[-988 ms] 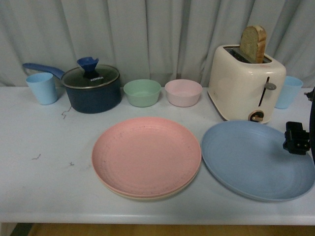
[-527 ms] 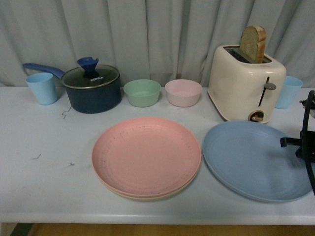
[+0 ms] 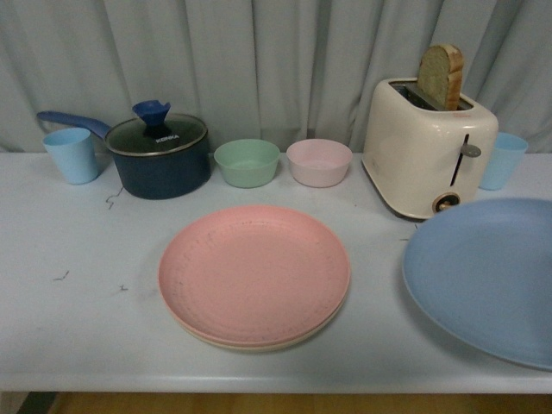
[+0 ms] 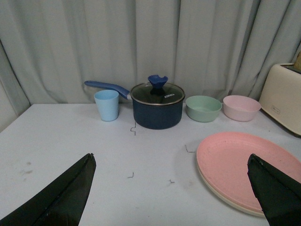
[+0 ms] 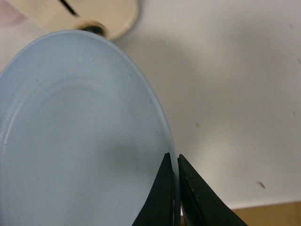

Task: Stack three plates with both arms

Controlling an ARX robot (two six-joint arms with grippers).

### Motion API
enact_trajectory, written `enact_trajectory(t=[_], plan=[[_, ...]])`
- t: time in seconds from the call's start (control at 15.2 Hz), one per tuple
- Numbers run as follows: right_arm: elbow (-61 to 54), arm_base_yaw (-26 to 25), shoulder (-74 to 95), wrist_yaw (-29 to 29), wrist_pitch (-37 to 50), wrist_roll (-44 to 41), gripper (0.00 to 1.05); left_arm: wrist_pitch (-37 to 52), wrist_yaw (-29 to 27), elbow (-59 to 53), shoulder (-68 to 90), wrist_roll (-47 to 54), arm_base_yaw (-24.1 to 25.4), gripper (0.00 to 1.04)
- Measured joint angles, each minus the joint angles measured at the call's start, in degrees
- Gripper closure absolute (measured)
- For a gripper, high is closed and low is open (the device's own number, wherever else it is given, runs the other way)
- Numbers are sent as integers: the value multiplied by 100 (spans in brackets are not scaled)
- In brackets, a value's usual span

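Observation:
The pink plate (image 3: 254,273) lies on the beige plate (image 3: 259,341) at the table's middle front; only the beige rim shows under it. The pair also shows in the left wrist view, pink plate (image 4: 244,162) over beige rim (image 4: 225,200). The light blue plate (image 3: 487,276) hangs at the front right, lifted and tilted, cut by the frame edge. My right gripper (image 5: 175,157) is shut on the light blue plate's rim (image 5: 162,117); the arm is out of the front view. My left gripper (image 4: 171,157) is open and empty above the table, left of the stacked plates.
A cream toaster (image 3: 429,147) with a bread slice stands behind the blue plate, a light blue cup (image 3: 502,160) beside it. At the back stand a green bowl (image 3: 247,162), a pink bowl (image 3: 319,161), a dark lidded pot (image 3: 159,155) and another blue cup (image 3: 71,154).
The light blue plate has risen off the table and shifted right and nearer the camera. The right gripper that showed at the right edge has left the front view.

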Motion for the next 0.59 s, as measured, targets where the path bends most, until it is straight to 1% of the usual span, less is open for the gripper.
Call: enact_trajectory(t=[0.07, 0.13, 0.2, 0.33, 0.4, 0.46, 0.59], plan=[[-17, 129, -393, -258, -4, 85, 102, 2, 0, 0, 0, 0, 0, 7], [-17, 365, -778, -529, 101, 341, 102, 2, 0, 0, 0, 0, 0, 7], [15, 739, -935, -675, 304, 737, 102, 0, 0, 0, 0, 0, 0, 7], [125, 1458, -612, -669, 629, 1307, 102, 0, 0, 0, 0, 0, 0, 7], [269, 1882, -208, -627, 723, 1611, 102, 0, 0, 0, 0, 0, 0, 7], [426, 2188, 140, -588, 778, 1823, 102, 0, 0, 0, 0, 0, 0, 7], [765, 2544, 734, -385, 885, 2059, 102, 0, 0, 0, 0, 0, 0, 7]])
